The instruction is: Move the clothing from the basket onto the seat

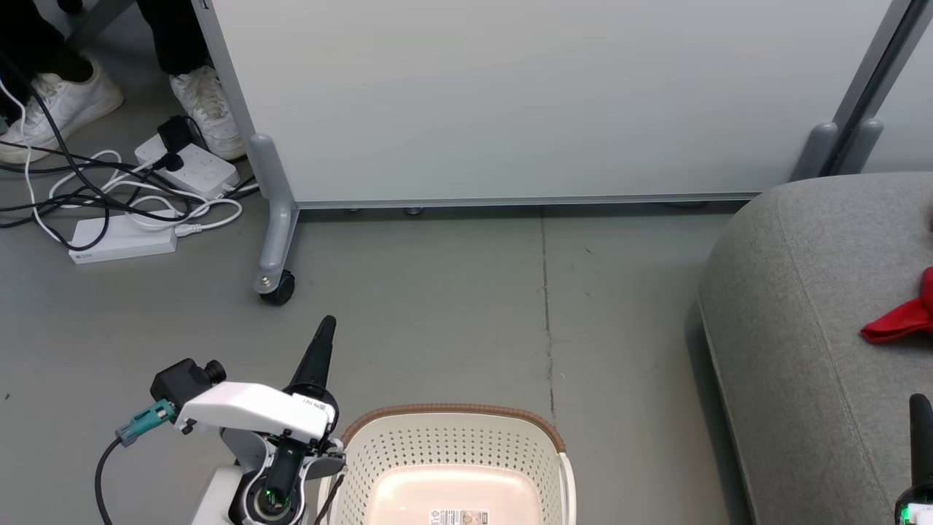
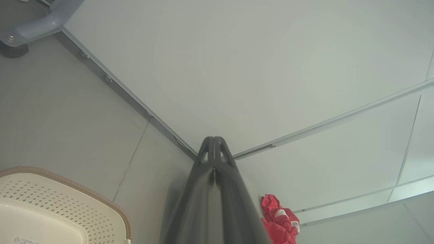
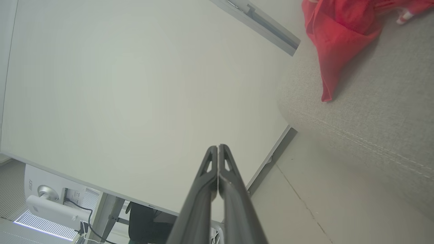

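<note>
The pale perforated basket with a brown rim stands at the bottom centre of the head view, its bare floor showing a label; it also shows at the lower left of the left wrist view. Red clothing lies on the grey seat at the right; it shows as red folds with a white trim band and as a red heap on the seat. My left gripper is shut and empty, left of the basket. My right gripper is shut, at the seat's near edge.
A white wheeled partition panel stands behind, its castor foot on the floor left of centre. Power strips and cables lie at the far left, beside a person's white shoes. Grey floor lies between basket and panel.
</note>
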Motion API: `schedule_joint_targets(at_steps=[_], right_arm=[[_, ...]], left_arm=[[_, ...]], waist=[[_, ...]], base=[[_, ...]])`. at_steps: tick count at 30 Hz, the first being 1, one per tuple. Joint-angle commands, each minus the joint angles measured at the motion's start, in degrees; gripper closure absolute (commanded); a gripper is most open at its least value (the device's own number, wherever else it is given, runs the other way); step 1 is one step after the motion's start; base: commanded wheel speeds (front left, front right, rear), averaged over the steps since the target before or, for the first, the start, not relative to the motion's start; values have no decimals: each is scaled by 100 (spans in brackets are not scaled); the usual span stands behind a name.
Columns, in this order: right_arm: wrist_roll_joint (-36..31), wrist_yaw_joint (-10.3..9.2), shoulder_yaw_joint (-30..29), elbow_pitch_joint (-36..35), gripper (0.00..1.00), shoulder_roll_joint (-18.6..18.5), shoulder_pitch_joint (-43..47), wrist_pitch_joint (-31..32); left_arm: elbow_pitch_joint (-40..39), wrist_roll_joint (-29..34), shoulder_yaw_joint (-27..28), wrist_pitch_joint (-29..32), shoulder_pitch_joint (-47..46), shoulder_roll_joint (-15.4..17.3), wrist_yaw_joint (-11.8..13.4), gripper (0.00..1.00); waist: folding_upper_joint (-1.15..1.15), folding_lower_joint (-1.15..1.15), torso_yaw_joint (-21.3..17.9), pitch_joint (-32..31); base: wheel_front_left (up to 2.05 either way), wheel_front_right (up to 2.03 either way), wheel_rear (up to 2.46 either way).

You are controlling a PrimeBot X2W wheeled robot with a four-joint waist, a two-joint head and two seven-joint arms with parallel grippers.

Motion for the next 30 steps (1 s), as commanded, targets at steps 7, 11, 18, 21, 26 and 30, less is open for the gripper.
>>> schedule_joint_targets(at_steps=[7,11,18,21,26,30], right_arm=[[574,11,-98,-115,100,-50,30,82],[793,12,-128,-138,100,-55,48,118],[1168,12,-164,-181,100,-65,77,163],[1276,12,-175,-189,100,-68,82,180],[1523,12,-204,-205,100,-77,95,199],[1723,13,-226,-224,100,-83,97,229]], left_arm=[[98,-539,43,141,-341,18,-97,100],[146,-745,47,195,-426,19,-126,100],[244,-1095,53,301,-537,20,-175,100],[271,-1195,55,323,-579,22,-180,100],[334,-1426,60,395,-654,22,-205,100],[378,-1612,63,446,-739,22,-227,100]], waist=[[0,0,-45,2],[0,0,-66,3],[0,0,-103,5],[0,0,-114,5],[0,0,-141,6],[0,0,-162,7]], base=[[0,0,0],[0,0,0],[0,0,0],[0,0,0],[0,0,0],[0,0,0]])
